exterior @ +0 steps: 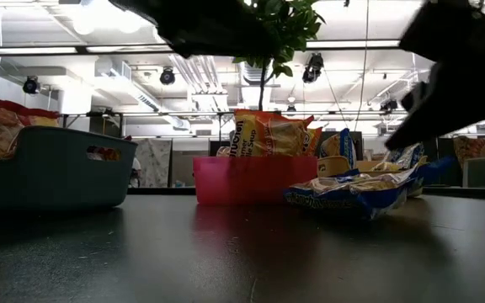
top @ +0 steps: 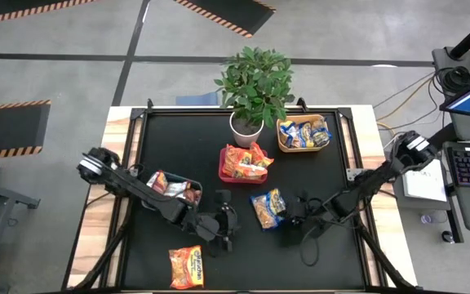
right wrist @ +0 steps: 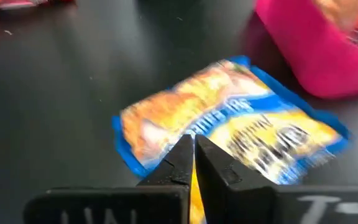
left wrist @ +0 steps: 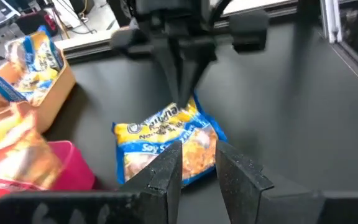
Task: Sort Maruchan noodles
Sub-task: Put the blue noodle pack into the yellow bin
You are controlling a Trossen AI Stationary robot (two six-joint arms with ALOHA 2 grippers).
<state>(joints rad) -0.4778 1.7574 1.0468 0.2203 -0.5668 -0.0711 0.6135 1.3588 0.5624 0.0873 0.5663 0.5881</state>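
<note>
Lying flat on the black table (top: 333, 175), a blue-and-yellow noodle packet (top: 268, 208) sits mid-table between both grippers, with the red bin (top: 226, 174) just behind it. Right gripper (top: 292, 214), fingers shut, hovers above the packet's edge; left gripper (top: 225, 222) hovers near its other side, fingers slightly parted, holding nothing. Farther out: orange bin (top: 284, 145), potted plant (top: 254, 86), grey-blue bin (top: 196, 190), and one orange packet (top: 186, 267) lying alone near the front edge.

Grey floor (top: 72, 77) with striped hazard tape (top: 11, 106); ceiling lights (exterior: 49, 50), perhaps fluorescent.
</note>
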